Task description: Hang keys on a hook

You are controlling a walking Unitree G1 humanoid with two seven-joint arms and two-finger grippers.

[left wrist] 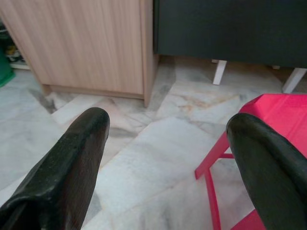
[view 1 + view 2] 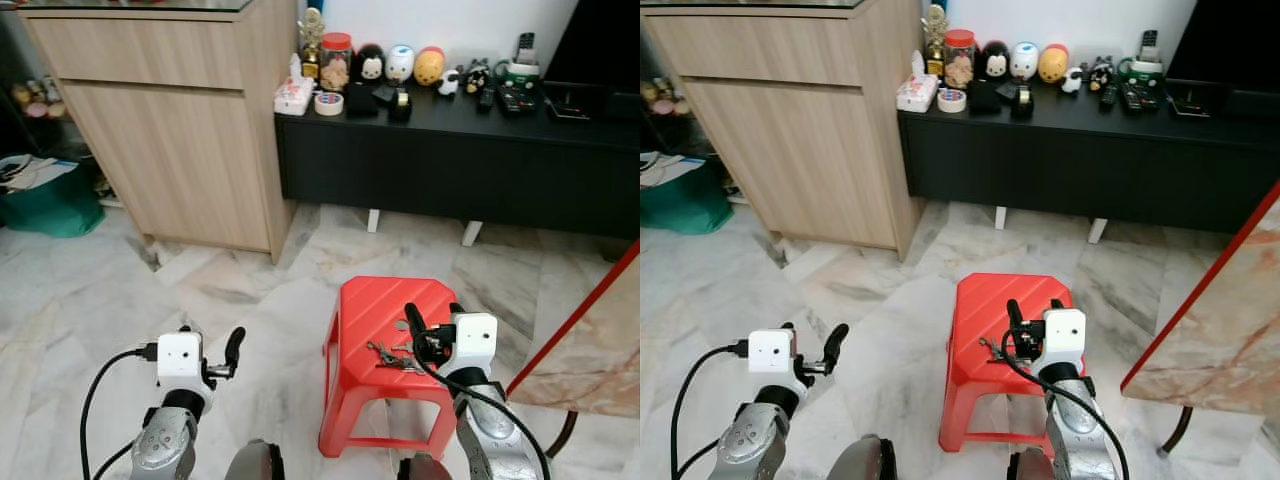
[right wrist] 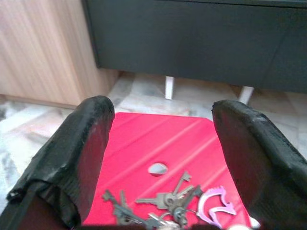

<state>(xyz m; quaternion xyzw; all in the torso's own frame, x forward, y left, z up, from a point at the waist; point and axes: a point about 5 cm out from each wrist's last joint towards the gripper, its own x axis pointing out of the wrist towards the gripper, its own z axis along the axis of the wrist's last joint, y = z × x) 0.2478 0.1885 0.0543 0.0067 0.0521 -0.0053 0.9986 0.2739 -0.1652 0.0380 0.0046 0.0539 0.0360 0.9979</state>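
Note:
A bunch of metal keys with a pink charm lies on the near part of a red plastic stool, close to the hole in its seat. My right gripper hovers just above and behind the keys. It is open, with its black fingers spread to either side of the stool top and nothing between them. My left gripper is held high over the marble floor, left of the stool. It is open too and holds nothing.
A light wooden cabinet stands ahead on the left. Beside it is a low black console carrying figurines, jars and remotes. A marble-topped table with a red edge juts in at the right. A green bag sits far left.

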